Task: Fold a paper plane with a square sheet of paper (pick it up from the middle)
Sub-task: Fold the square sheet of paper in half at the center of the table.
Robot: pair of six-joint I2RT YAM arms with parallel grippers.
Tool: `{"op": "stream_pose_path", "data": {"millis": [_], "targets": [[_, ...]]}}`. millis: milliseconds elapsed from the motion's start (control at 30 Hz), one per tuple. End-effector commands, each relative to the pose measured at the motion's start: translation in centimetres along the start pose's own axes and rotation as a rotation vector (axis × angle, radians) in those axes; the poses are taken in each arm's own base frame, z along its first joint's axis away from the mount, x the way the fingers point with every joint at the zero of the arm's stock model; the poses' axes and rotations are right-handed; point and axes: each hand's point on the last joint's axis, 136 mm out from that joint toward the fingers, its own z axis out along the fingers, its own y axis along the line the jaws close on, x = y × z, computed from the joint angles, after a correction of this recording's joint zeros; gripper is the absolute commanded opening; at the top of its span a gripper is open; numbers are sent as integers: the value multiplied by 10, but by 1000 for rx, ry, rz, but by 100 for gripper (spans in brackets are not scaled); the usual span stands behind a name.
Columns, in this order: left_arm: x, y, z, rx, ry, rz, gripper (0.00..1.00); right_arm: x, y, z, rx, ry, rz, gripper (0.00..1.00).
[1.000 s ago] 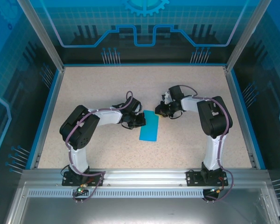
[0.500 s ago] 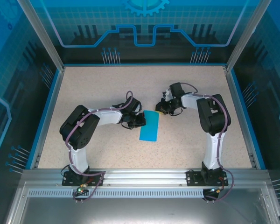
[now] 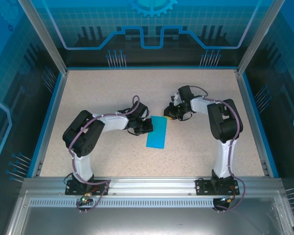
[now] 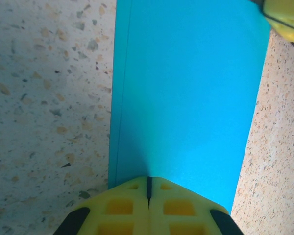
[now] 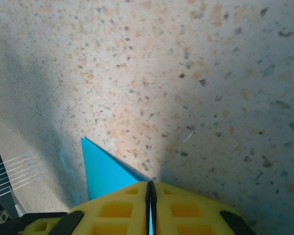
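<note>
The square sheet of paper [image 3: 157, 133] lies folded into a long cyan-blue rectangle on the table between the arms. My left gripper [image 3: 146, 127] is shut, its yellow tips [image 4: 148, 180] resting on the sheet [image 4: 186, 88] by the long left edge. My right gripper [image 3: 170, 116] sits at the sheet's far right corner. It is slightly open, with a sliver of blue paper [image 5: 100, 171] showing between its jaws. One of the right gripper's yellow fingers [image 4: 284, 19] shows at the top right of the left wrist view.
The speckled beige table [image 3: 103, 93] is framed by a blue rim [image 3: 48, 122] and metal posts. A patterned blue backdrop [image 3: 152, 29] stands behind. Open tabletop surrounds the paper on all sides.
The right wrist has turned slightly at the paper's far corner. The left arm and the sheet have stayed put.
</note>
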Motion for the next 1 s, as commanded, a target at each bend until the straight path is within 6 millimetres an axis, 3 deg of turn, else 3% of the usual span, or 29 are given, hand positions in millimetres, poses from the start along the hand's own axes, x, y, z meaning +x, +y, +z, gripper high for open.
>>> {"op": "stream_pose_path", "data": {"millis": [0,100,400,667,733,967], "targets": [[30,36,6,-141,99,-26,0,5,17,-14,-29,-9,-43,12],[30,36,6,-140,99,-26,0,10,17,-11,-31,-1,-53,12],[32,35,5,-136,101,-24,0,15,-10,10,30,32,-7,12],[31,35,6,-135,101,-24,0,19,-40,15,178,38,10,11],[31,35,6,-136,102,-24,0,21,-35,13,159,39,1,12],[31,35,5,-135,100,-23,0,13,12,-8,-9,-1,-42,12]]}}
